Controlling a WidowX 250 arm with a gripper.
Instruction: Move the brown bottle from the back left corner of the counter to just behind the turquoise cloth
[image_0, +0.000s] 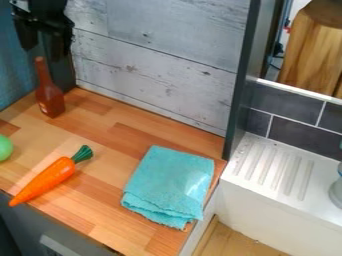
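Gripper: hangs at the far left (43, 32), above the worktop (133, 131), with its fingers apart and nothing seen between them
Brown bottle: stands upright (51, 101) in the far left corner, neck up; its broad base probably keeps it steady, and the narrow neck looks the easier part to grasp
Bottle to fingers: below them in the view and the nearest thing to them, apparently untouched; how far apart in depth, I cannot tell
Carrot: lies on its side (45, 179), near left, as its tapered body would hardly stand; green top towards the far right, tip at the near edge
Cloth: folded flat (169, 184) at the right, beside the worktop's right edge, its layers likely keeping it compact
Green round thing: at the left edge of view (5, 148), near the carrot
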